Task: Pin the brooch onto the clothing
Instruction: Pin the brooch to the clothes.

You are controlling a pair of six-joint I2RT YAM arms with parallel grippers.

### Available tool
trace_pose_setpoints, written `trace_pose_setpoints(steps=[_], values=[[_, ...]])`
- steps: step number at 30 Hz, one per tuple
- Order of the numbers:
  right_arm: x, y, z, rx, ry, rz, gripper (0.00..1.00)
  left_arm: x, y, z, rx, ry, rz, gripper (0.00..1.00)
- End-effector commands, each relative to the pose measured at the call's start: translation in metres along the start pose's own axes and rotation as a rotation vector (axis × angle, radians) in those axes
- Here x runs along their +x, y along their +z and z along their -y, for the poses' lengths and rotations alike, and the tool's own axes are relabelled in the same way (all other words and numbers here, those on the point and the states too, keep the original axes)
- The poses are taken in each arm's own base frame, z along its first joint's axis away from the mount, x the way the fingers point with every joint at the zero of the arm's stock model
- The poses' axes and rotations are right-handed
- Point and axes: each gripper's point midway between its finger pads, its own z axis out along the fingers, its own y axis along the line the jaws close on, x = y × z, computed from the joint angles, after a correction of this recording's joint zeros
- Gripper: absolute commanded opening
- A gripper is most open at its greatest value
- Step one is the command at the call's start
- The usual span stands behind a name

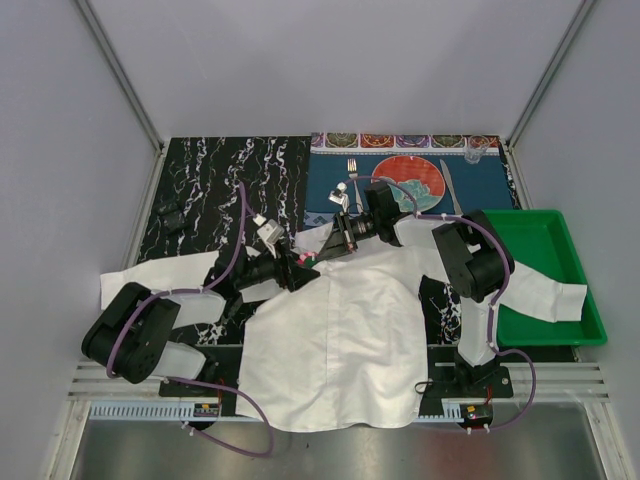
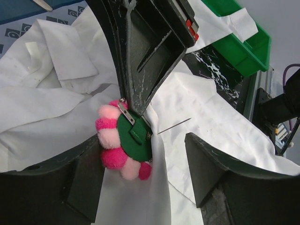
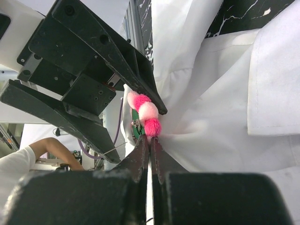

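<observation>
- Left wrist view: you see the brooch [image 2: 123,146] just left of the frame's centre. It is a ring of fluffy pompoms, hot pink alternating with pale pink, on a round green felt back.
- A silver clasp bar [image 2: 125,112] crosses the top of that felt. A thin pin needle [image 2: 174,125] sticks out to the right over the cloth, free of the clasp.
- The brooch sits against a raised fold of the clothing [image 2: 211,117], a thin white shirt that fills most of the frame.
- Your right gripper [image 2: 136,108] enters from the top of the frame, its tips clenched on that fold right at the brooch's upper edge. In the right wrist view its two fingers meet flat at bottom centre, white cloth drawn taut into them, with the pompoms just above.
- Your left gripper [image 2: 143,145] is released. Its fingers stand apart at lower left and lower right, and the brooch is between them, nearer the left-hand one.
- In the top view the brooch is a pink speck at mid-frame, by the shirt's collar, where both arms meet.
- One sleeve lies in the green tray [image 1: 540,245] at the right edge. At upper centre, the red-and-teal plate [image 1: 420,175] sits on a blue placemat [image 1: 328,190] between a fork [image 1: 352,168] and a knife [image 1: 449,187].
- A red tab [image 2: 190,27] on the right gripper's housing carries marks too small to read. The placemat's border is printed with round ornaments.
</observation>
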Motion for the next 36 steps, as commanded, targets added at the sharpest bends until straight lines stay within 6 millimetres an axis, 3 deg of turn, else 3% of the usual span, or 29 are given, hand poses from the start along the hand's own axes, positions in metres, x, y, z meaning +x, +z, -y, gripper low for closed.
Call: trace_pose_setpoints(steps=[1, 14, 22, 36], values=[[-0.009, -0.004, -0.022, -0.025, -0.082, 0.016, 0.00, -0.024, 0.004, 0.006, 0.022, 0.050, 0.091, 0.66], [-0.013, -0.004, -0.024, -0.027, -0.085, 0.019, 0.00, -0.024, 0.008, -0.002, -0.050, 0.050, 0.103, 0.68], [-0.009, -0.005, -0.024, -0.029, -0.076, 0.015, 0.00, -0.024, 0.005, -0.003, -0.066, -0.016, 0.128, 0.40], [-0.009, -0.006, -0.026, -0.035, -0.096, 0.016, 0.00, -0.028, 0.004, 0.006, -0.017, -0.092, 0.129, 0.29]])
